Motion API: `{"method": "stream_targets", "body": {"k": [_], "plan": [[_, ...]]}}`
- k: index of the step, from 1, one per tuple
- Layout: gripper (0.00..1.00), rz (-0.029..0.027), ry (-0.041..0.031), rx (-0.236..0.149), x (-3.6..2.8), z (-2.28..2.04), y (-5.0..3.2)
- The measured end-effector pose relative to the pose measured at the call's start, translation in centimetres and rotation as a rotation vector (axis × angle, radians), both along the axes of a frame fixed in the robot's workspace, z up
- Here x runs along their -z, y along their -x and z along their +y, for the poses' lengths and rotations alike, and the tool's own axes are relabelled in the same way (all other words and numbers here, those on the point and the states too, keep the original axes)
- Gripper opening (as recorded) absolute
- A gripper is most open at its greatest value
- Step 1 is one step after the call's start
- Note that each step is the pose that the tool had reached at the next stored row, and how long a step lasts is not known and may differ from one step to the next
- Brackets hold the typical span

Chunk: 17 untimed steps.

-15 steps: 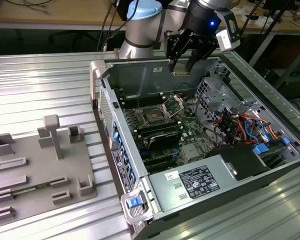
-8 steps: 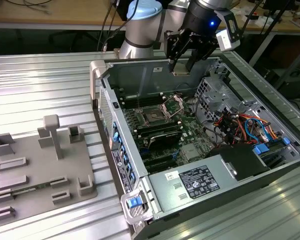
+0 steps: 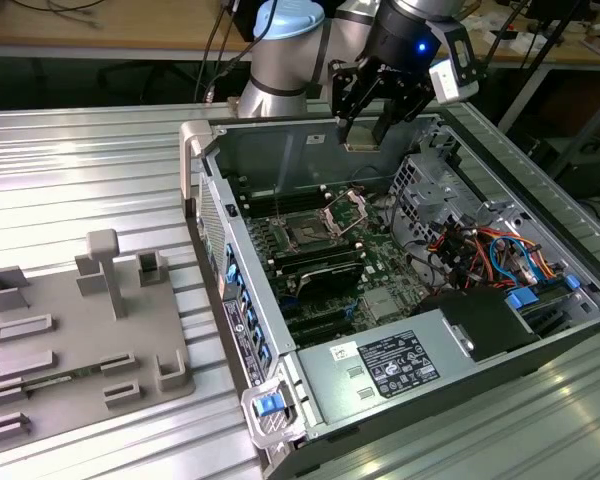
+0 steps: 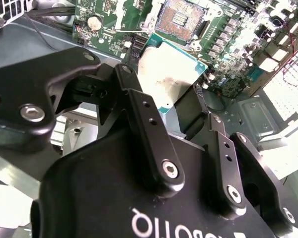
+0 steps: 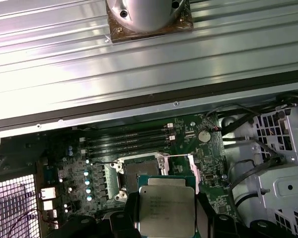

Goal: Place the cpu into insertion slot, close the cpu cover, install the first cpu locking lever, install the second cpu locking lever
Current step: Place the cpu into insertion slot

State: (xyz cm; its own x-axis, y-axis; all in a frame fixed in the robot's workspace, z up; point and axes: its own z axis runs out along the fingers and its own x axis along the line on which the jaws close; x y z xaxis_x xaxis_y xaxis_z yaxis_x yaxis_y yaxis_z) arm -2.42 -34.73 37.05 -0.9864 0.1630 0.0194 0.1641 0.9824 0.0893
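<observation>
A grey holder tray sits on the ribbed metal table at the exterior view's left, well apart from the work. To its right lies the open computer case, where the socket is bare and the cpu cover stands tilted up just beside it. Above the case's far wall hangs the gripper, its fingers pinching the cpu by two opposite edges, metal top showing, clear of the socket. The chip looks light, thin and stiff, with a smooth lid that could slip under a loose hold, so its edges seem the right place to grasp it. Its underside and the socket's contacts are probably delicate and would likely tolerate neither tilt nor force.
</observation>
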Motion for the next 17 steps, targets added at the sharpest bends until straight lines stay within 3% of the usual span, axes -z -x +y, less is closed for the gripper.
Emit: {"method": "stream_targets", "body": {"k": [17], "plan": [[0.55, -0.0001, -0.0001, 0.014, 0.01, 0.0, 0.01]]}}
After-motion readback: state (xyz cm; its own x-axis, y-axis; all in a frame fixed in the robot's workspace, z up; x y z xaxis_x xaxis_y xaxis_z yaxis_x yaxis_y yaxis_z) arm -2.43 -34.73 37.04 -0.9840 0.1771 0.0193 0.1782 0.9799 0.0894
